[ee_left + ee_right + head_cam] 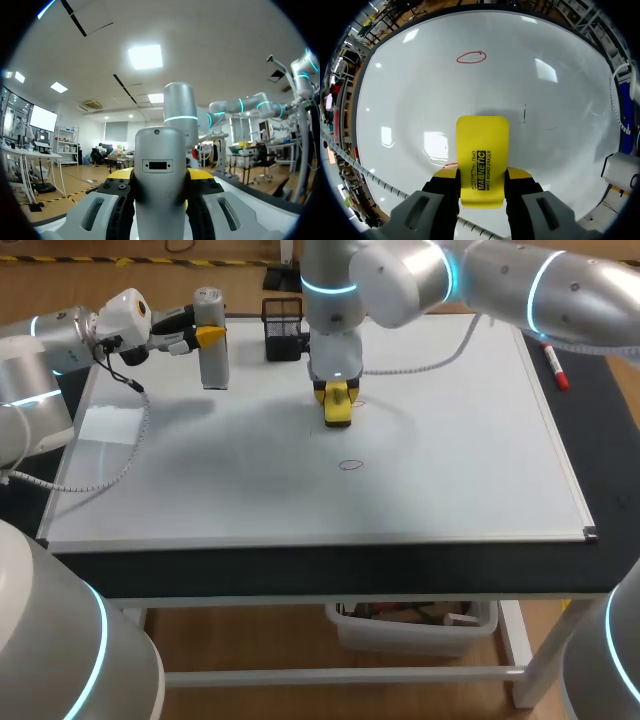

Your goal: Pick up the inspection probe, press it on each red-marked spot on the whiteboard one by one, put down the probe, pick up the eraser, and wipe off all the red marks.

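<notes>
Showing the yellow eraser (482,157) clamped between both fingers of the right gripper (482,176), over the middle of the whiteboard (450,440). One red mark (450,164) peeks out beside the eraser; a red oval (471,57) lies ahead, apart. The left gripper (160,176) clasps the grey probe (161,170) upright over the board's far left part.
</notes>
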You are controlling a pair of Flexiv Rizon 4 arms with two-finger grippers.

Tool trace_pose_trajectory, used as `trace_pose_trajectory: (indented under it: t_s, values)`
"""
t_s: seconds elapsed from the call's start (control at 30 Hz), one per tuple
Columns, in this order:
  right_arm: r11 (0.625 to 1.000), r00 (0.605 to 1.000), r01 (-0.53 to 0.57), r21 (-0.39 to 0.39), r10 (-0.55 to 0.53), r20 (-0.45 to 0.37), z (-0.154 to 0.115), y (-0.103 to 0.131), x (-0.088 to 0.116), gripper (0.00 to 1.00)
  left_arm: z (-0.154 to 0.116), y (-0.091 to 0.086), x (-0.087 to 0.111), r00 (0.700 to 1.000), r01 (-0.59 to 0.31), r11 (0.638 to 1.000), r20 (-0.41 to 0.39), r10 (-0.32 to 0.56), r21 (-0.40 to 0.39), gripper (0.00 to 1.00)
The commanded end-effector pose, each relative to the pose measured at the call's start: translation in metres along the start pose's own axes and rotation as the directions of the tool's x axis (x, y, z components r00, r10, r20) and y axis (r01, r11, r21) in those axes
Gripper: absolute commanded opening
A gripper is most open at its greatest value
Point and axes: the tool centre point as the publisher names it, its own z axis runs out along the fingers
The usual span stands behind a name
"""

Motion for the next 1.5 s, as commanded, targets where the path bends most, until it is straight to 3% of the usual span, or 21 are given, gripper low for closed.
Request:
trace_pose_trajectory:
  t_s: [0.03,0.6,1.07,1.5]
  values:
    - [1.000,1.000,-0.001,-0.010,0.001,-0.005,0.004,-0.002,0.000,0.00,0.001,-0.002,0.002,1.000,-0.002,1.000,0.007,0.002,-0.003,0.00]
    - [0.995,0.996,-0.086,-0.040,0.086,-0.020,0.020,0.018,0.032,0.00,0.001,-0.002,0.002,1.000,-0.002,1.000,0.007,0.002,-0.003,0.00]
    - [0.978,0.979,-0.205,-0.048,0.204,-0.026,0.024,0.027,0.076,0.00,0.001,-0.002,0.002,1.000,-0.002,1.000,0.007,0.002,-0.003,0.00]
    - [0.972,0.973,-0.231,-0.035,0.230,-0.027,0.016,0.027,0.085,0.00,0.001,-0.002,0.002,1.000,-0.002,1.000,0.007,0.002,-0.003,0.00]
